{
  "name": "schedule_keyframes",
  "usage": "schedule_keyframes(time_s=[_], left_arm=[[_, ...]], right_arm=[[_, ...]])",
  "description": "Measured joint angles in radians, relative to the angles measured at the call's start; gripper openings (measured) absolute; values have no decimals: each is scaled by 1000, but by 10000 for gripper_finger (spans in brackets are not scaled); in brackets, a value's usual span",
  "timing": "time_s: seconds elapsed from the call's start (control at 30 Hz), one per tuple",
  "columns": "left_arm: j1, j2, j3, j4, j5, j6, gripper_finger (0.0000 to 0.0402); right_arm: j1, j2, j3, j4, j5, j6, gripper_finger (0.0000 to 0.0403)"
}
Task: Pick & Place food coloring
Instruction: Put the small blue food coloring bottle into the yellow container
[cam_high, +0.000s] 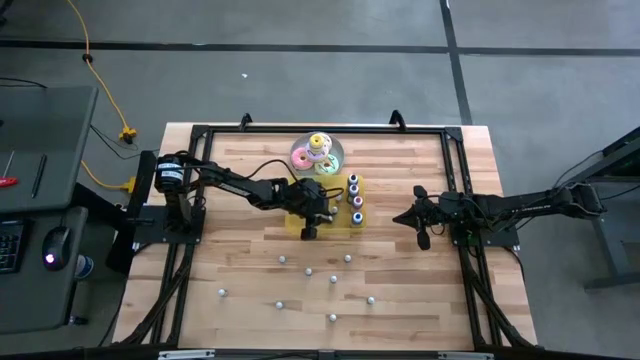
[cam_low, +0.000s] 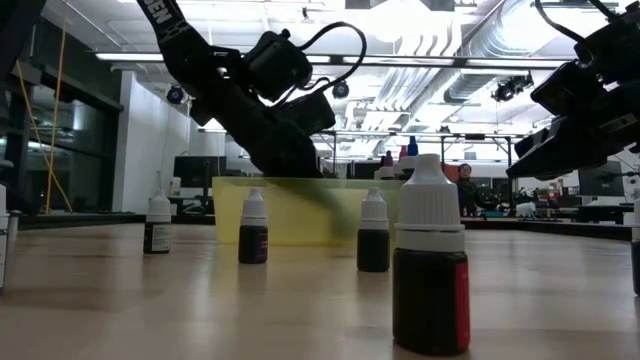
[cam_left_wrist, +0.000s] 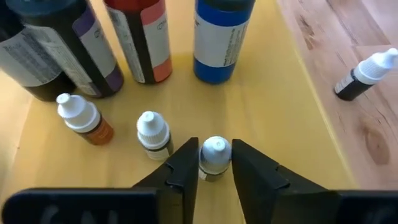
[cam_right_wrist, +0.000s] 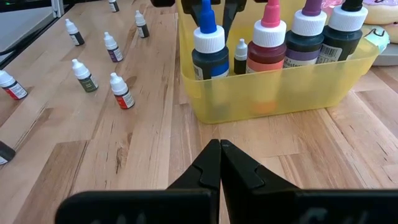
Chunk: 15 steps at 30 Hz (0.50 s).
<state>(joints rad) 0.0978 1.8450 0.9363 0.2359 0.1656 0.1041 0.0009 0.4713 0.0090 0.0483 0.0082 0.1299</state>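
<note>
we see left gripper (cam_left_wrist: 215, 163) in the yellow tray (cam_left_wrist: 273, 124), fingers around a small bottle (cam_left_wrist: 214, 157), right gripper (cam_right_wrist: 219, 163) closed, idle beside the tray

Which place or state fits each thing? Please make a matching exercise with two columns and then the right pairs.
Things:
1. left gripper
2. right gripper
3. yellow tray
4. stack of ring toys

Places or states:
A. sits on a round plate
B. shut, empty, over bare table
C. holds tall bottles with coloured caps
D. inside the tray, its fingers on both sides of a tiny bottle

Pairs: 1-D, 2-B, 3-C, 4-A
</note>
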Motion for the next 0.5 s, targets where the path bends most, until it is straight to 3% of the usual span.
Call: schedule_keyframes(time_s=[0.2,0.5], left_arm=[[0,0,0,0,1,2,121],[0,0,1,-1,-41,4,125]], right_arm=[[0,0,0,0,0,0,0],[0,0,0,0,0,0,0]])
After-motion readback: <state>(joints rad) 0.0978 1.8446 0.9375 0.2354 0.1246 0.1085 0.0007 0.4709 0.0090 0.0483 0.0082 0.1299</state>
